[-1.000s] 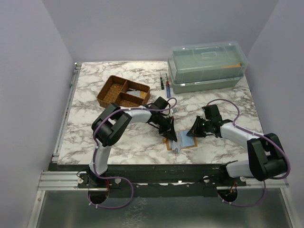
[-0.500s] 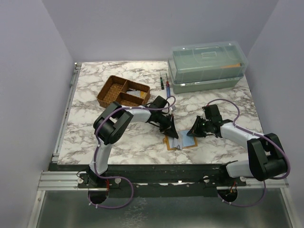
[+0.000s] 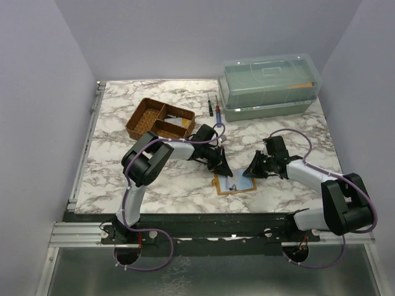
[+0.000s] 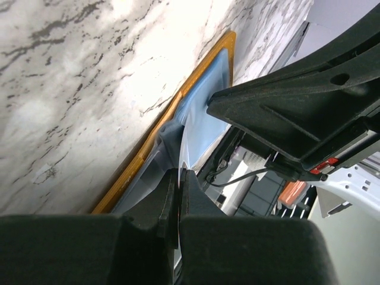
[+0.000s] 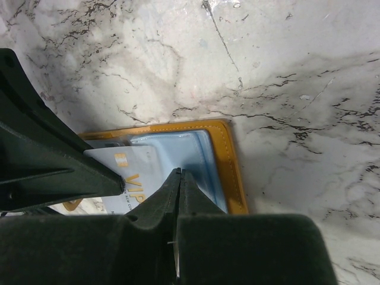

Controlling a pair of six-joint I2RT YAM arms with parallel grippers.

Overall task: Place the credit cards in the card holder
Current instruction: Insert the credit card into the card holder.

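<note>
Only right wrist: credit card (image 5: 135, 169) lettered VIP | top: card holder (image 3: 236, 185) open.

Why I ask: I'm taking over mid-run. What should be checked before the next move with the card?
1. Card holder lies open, pale blue inner face up: ok.
2. Left tool shut on a credit card, pinched edge-on between its fingers: ok.
3. Card overlaps the holder's blue face, as the right wrist view shows: ok.
4. Card's leading edge lined up with or inside a slot: cannot tell, as the left tool hides that edge.
5. Right tool shut, its tip over the holder's blue face: ok.
6. Right tool actually pressing the holder down to steady it: cannot tell.
</note>
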